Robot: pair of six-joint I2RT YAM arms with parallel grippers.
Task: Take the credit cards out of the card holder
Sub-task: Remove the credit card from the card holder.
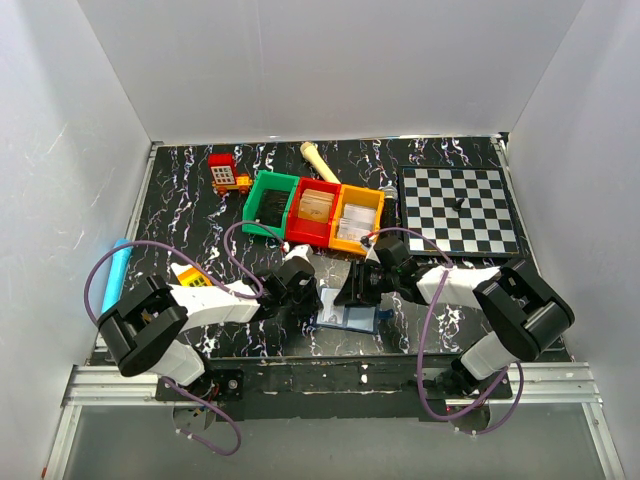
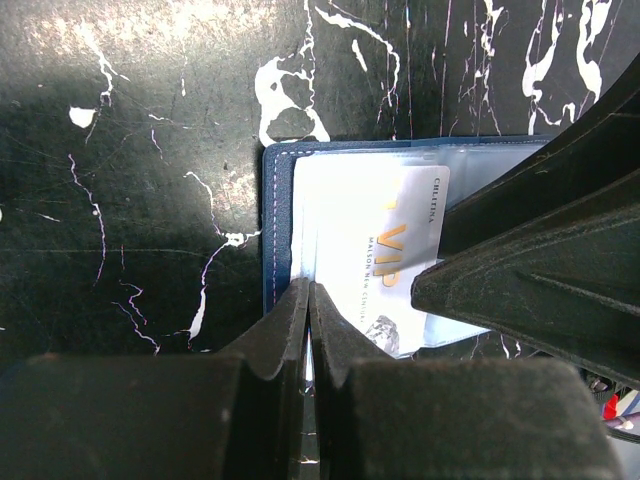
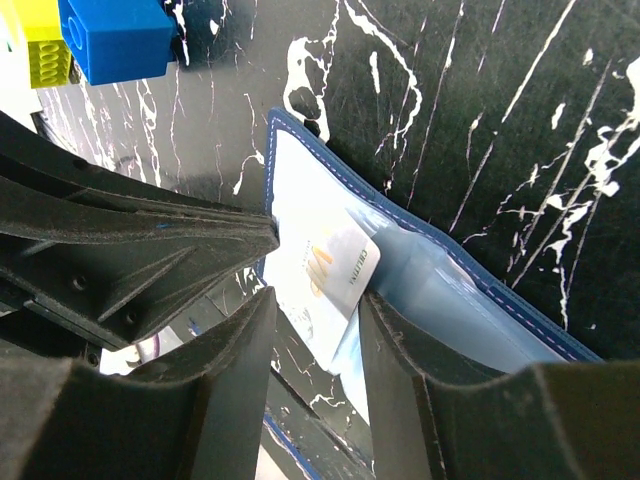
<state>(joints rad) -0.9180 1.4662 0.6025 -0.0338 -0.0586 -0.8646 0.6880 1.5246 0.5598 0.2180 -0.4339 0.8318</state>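
Note:
The card holder (image 1: 352, 318) lies open near the table's front edge, navy outside (image 2: 277, 230) and blue-grey inside (image 3: 450, 290). A white credit card with gold lettering (image 2: 385, 250) sticks halfway out of its clear pocket (image 3: 335, 262). My left gripper (image 2: 308, 292) is shut, its tips pressed on the holder's edge beside the card; from above it is just left of the holder (image 1: 303, 292). My right gripper (image 3: 317, 300) is open, one finger on each side of the card's free end, the right finger against the pocket. It is above the holder (image 1: 357, 288).
Green (image 1: 272, 200), red (image 1: 316, 210) and orange (image 1: 357, 215) bins stand mid-table, a chessboard (image 1: 460, 208) at back right. A blue toy block (image 3: 115, 35) and a yellow one (image 3: 40, 55) lie close left of the holder. A light blue tube (image 1: 118, 270) lies at the left edge.

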